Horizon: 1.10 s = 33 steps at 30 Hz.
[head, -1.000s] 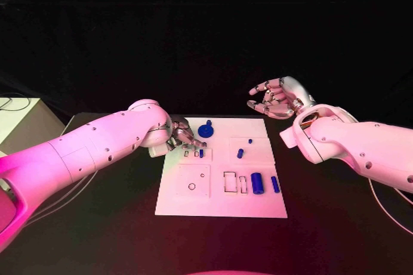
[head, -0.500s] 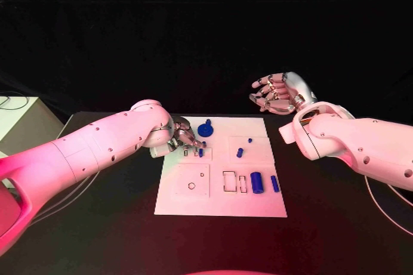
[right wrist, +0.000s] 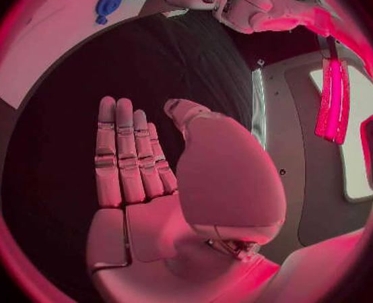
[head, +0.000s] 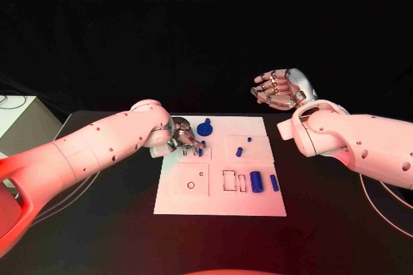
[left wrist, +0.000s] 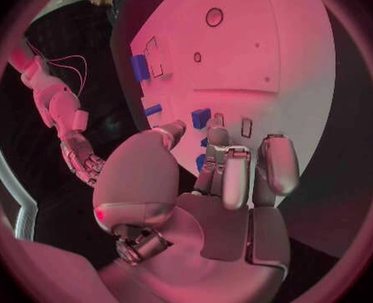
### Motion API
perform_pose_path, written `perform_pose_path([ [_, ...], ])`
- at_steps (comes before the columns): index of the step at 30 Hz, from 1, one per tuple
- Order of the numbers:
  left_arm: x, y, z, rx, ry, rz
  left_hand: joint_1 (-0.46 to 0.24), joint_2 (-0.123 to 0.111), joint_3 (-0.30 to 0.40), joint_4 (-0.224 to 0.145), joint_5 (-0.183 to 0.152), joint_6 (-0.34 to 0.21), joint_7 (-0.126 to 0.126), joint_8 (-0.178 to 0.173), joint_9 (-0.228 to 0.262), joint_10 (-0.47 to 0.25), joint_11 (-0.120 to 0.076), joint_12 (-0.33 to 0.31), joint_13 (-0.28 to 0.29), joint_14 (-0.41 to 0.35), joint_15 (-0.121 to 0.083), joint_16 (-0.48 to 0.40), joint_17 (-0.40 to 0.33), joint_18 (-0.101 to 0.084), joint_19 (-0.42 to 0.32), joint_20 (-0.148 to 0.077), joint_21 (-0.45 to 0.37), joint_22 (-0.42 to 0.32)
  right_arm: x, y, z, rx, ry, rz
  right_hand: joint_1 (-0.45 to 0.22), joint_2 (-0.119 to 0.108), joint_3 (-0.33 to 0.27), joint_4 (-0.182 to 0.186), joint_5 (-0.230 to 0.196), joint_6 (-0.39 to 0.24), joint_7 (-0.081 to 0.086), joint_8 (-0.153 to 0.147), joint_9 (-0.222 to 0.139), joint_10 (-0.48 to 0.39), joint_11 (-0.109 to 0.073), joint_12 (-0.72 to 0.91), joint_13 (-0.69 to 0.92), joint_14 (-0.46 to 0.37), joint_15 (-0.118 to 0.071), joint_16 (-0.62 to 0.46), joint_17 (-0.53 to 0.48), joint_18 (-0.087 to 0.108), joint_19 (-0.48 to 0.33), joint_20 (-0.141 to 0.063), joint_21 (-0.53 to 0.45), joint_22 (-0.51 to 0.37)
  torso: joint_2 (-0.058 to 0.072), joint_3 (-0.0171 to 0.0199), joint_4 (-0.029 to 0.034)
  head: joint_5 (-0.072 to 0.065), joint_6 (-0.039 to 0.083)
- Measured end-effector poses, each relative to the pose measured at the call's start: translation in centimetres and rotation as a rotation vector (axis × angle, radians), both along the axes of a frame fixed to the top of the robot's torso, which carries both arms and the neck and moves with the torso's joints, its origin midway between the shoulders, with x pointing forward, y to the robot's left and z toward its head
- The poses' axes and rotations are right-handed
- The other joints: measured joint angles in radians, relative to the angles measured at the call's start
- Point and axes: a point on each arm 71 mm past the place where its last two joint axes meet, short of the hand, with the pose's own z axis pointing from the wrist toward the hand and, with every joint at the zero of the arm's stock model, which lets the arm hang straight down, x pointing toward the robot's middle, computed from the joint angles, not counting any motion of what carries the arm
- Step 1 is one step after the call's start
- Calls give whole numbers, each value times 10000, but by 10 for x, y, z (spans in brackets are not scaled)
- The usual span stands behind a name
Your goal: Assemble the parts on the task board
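Silver left hand [head: 183, 138] fingertips over task board [head: 221, 198]; right hand [head: 280, 90] raised, empty.

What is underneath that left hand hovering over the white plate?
Under the left hand lies the far left corner of the task board, with small slots and a blue part just ahead of the fingertips. Whatever lies directly beneath the palm is covered.

White smooth arms, small dark screw holes; silver jointed left hand [head: 182, 138], right hand [head: 280, 90].

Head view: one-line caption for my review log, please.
Left hand works at the task board's far-left corner; right hand is raised, open, beyond the table.
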Motion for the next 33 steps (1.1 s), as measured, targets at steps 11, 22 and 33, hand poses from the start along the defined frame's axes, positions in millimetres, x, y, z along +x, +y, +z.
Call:
perform_pose_path([
  [11, 0, -2, -1, 33, 59, -36, 303, 63, 45, -45, 0, -36, 36, 0, 120, -63, -10, 0, 1, 0, 0, 0, 0, 0, 0, 0, 0, 22, 1, 1, 1, 421, 7, 27, -21, 21, 81, -81, 40, -23, 23, 0, -28, 1, 0, -76, -258, 1, 1, -409, -188, -10, -36, 35, -37, -414, 12, -14, 24, -23, -29],
  [22, 1, -5, -2, 37, 82, -53, 500, 77, 113, -112, 0, -36, 36, 0, 204, -72, 0, 0, -19, 0, 0, 0, 0, -1, -36, 36, 0, 21, 1, 1, 1, 604, 45, 36, -21, 21, 110, -110, 40, -48, 47, 0, -44, 36, 34, -76, -330, 1, 0, -546, -230, -17, -72, 71, -36, -516, 31, -26, 45, -53, -72],
  [33, 1, -8, -4, 36, 104, -80, 560, 95, 168, -112, 0, -36, 36, -1, 233, -106, -35, 0, -30, 0, 0, 0, 0, -1, -36, 35, 0, 20, 1, 2, 1, 661, 91, 34, -21, 21, 110, -109, 40, -50, 48, 0, -55, 2, 70, -114, -383, 2, 0, -596, -259, -19, -72, 71, -37, -596, 36, -28, 65, -80, -140],
])
